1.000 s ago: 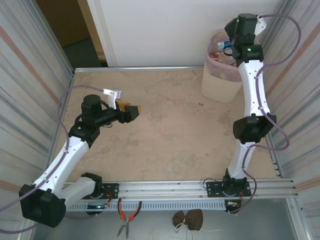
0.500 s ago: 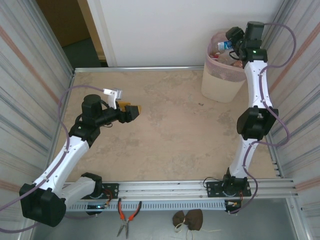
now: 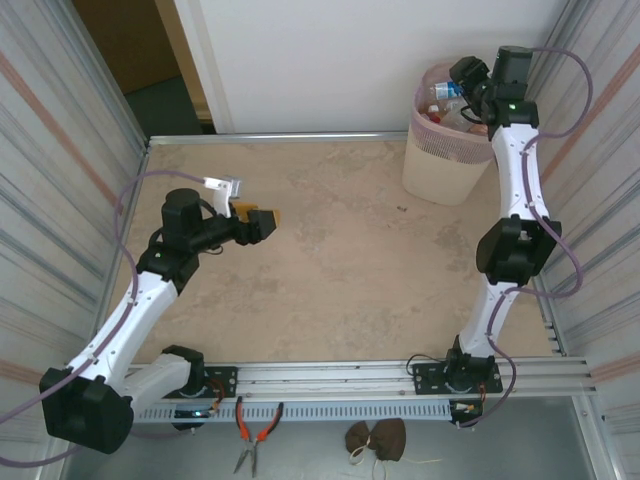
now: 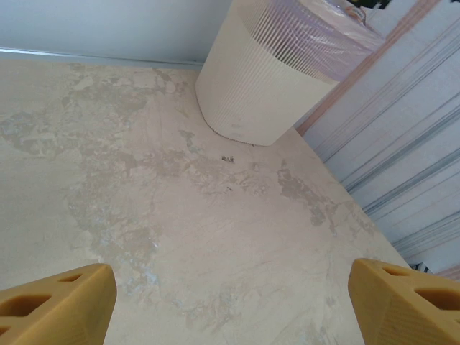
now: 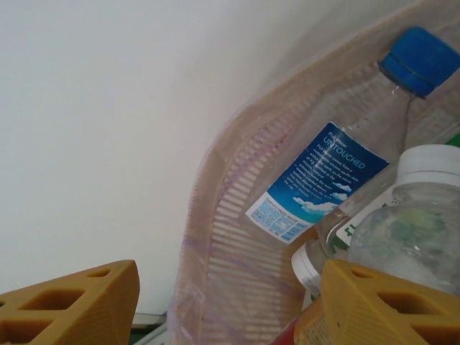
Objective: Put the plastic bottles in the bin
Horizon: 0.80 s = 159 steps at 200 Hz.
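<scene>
R gripper (image 5: 228,295) hung over the mouth of the bin (image 3: 440,170), which stood at the table's (image 3: 330,260) far right corner. Its fingers (image 5: 79,302) were spread apart w/ nothing between them. Just below, inside the bin, a clear blue-capped bottle (image 5: 323,180) w/ blue label leaned on the liner (image 5: 208,215), and a white-capped bottle (image 5: 413,230) lay beside it. L gripper (image 4: 231,287) was also spread and empty. It was held above the table's left side, well apart from the bin and aimed toward it.

Judgement: drop looked done, so step in hand = getting R gripper out. Best done by rising straight up until fingers cleared rim & liner, then swinging back toward the near edge. A sideways pull could snag the liner or tip the bin, which looked tall & probably light. Keep fingers apart so no cap gets pinched on the way out. Bin looked fairly full near the top, so any further drop should prob. be let go from higher up.
</scene>
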Motion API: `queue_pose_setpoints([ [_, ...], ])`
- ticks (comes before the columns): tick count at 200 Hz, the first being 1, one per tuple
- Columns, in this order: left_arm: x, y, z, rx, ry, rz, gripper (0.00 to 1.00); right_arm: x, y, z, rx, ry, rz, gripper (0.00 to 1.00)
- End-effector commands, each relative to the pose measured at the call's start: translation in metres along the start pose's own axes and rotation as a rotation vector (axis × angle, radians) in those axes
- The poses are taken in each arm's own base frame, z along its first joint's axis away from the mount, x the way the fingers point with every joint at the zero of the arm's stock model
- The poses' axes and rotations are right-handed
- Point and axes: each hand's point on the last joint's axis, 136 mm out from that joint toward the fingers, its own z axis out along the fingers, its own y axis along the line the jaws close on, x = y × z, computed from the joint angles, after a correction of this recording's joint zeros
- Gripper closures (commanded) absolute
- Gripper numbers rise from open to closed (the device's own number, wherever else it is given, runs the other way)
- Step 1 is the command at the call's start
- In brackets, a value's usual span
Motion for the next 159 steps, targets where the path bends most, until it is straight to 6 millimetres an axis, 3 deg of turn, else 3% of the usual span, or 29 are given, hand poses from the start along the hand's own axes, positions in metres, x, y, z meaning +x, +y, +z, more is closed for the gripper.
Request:
queue_pose_setpoints([
  [1, -0.001, 0.01, -0.004, -0.041, -0.014, 0.028, 0.16, -0.019, 0.024, -0.057, -0.046, -0.048, -0.106, 0.31],
  [35, 0.008, 0.035, -0.005, -0.156, 0.007, 0.049, 0.15, -0.003, 0.009, -0.1, -0.01, -0.051, -0.268, 0.24],
  [52, 0.014, 0.053, -0.007, -0.244, 0.024, 0.063, 0.12, 0.019, -0.011, -0.117, 0.019, -0.031, -0.36, 0.17],
  [74, 0.021, 0.08, -0.012, -0.388, 0.044, 0.083, 0.02, 0.044, -0.036, -0.139, 0.049, -0.017, -0.462, 0.11],
  [89, 0.024, 0.095, -0.017, -0.467, 0.051, 0.1, 0.01, 0.062, -0.056, -0.149, 0.084, 0.001, -0.514, 0.06],
  [95, 0.024, 0.1, -0.019, -0.5, 0.048, 0.107, 0.01, 0.07, -0.066, -0.15, 0.098, 0.01, -0.534, 0.0],
  [122, 0.026, 0.126, -0.029, -0.646, 0.041, 0.157, 0.01, 0.1, -0.107, -0.152, 0.167, 0.043, -0.599, 0.01],
  [159, 0.027, 0.151, -0.04, -0.783, 0.019, 0.28, 0.01, 0.147, -0.169, -0.13, 0.224, 0.072, -0.66, 0.01],
])
